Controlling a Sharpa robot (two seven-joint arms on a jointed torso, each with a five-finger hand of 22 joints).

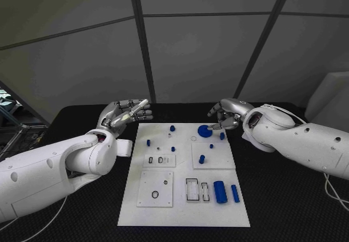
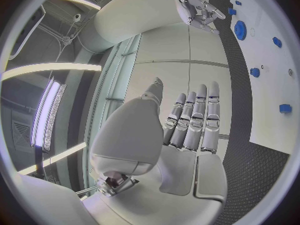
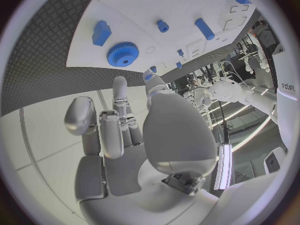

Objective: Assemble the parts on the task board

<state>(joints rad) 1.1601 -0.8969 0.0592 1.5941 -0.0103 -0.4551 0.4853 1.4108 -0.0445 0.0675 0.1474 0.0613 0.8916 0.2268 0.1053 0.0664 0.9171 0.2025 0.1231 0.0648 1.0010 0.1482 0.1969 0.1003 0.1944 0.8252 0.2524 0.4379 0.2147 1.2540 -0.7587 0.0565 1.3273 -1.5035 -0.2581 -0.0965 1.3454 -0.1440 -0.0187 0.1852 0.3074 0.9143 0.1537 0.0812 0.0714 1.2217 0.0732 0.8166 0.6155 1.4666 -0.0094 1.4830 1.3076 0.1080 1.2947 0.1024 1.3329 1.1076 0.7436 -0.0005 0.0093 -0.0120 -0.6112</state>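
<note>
A black table [image 1: 87, 116] with a textured mat fills the lower half of the head view; behind it rise grey wall panels split by dark seams. In the middle of the table lies the white board [image 1: 185, 209], a long plate running from the picture's centre down toward its bottom edge.

Small blue parts dot the board. A toothed blue gear [image 1: 204, 130] lies flat near the board's upper right corner, with a small blue block [image 1: 223, 135] just beside it. 2 blue cylinders [image 1: 220, 191] lie side by side at the lower right, next to dark-outlined rectangular slots [image 1: 192, 190]. Short blue pegs [image 1: 172, 128] stand further up the board.

The left hand [image 1: 125, 114] is raised off the table at centre left, just beside the board's upper left corner, fingers straight, close together and holding nothing. The right hand [image 1: 227, 115] hangs over the board's upper right corner, just above the gear, fingers curled downward; it is empty, as the right wrist view shows.
</note>
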